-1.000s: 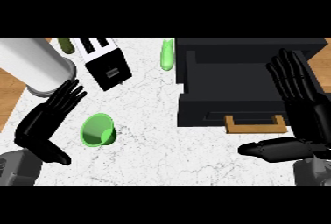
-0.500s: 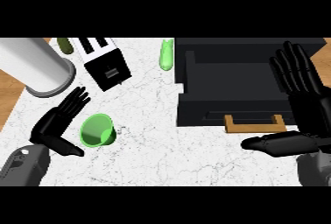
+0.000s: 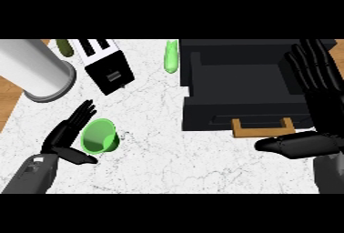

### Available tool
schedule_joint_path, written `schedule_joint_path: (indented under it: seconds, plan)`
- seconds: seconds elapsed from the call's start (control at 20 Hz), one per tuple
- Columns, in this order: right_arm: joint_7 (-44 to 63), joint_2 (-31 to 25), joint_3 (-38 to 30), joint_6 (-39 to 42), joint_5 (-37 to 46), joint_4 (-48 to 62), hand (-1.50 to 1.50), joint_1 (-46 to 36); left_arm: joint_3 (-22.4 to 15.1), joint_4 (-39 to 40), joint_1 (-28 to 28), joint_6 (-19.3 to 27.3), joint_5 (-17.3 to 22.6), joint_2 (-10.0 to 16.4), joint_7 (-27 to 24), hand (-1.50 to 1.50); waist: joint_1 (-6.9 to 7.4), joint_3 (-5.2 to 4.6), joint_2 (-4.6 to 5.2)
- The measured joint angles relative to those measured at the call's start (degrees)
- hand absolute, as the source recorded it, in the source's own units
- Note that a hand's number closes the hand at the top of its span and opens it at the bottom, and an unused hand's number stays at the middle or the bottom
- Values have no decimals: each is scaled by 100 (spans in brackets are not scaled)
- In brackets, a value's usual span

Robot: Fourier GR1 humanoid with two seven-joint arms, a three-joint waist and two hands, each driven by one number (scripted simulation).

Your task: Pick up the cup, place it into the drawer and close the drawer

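Your cup (image 3: 99,135) sits on the desk (image 3: 168,159), well left of the open drawer (image 3: 201,117). The left robot hand (image 3: 66,139), spread and empty beside it, could knock it away if it closes off-centre. The right robot hand (image 3: 316,91) rests open at the drawer's right.

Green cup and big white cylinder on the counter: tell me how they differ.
Colour: the green cup is bright green all over, while the white cylinder is white with a grey rim.
Size: the cylinder looks far bulkier than the cup.
Place: the cup sits right beside the open left hand near the front, and the cylinder is at the far left corner.
Shared: both are round and sit on the white marble counter.
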Motion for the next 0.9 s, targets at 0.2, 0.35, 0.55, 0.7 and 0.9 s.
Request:
schedule_joint_path:
  seconds: [0.2,0.35,0.55,0.7,0.9]
  plan:
    - [33,-43,-57,70,-106,-39,-150,-10,-30,499,-126,201,-145,-1,-379,-150,-44,-7,18]
    - [-45,-12,-15,58,-27,76,-150,-60,-71,686,-168,294,-213,-56,-606,-150,-43,-10,28]
    - [-55,-24,-38,85,-63,93,-150,-99,-99,897,-244,389,-267,-148,-802,-150,-62,-12,34]
    - [7,-77,-73,113,-96,111,-150,-170,-113,1029,-321,494,-305,-252,-936,-150,-80,-15,41]
    - [4,-65,-56,103,-66,185,-150,-222,-154,1143,-339,587,-364,-351,-1094,-150,-87,-18,53]
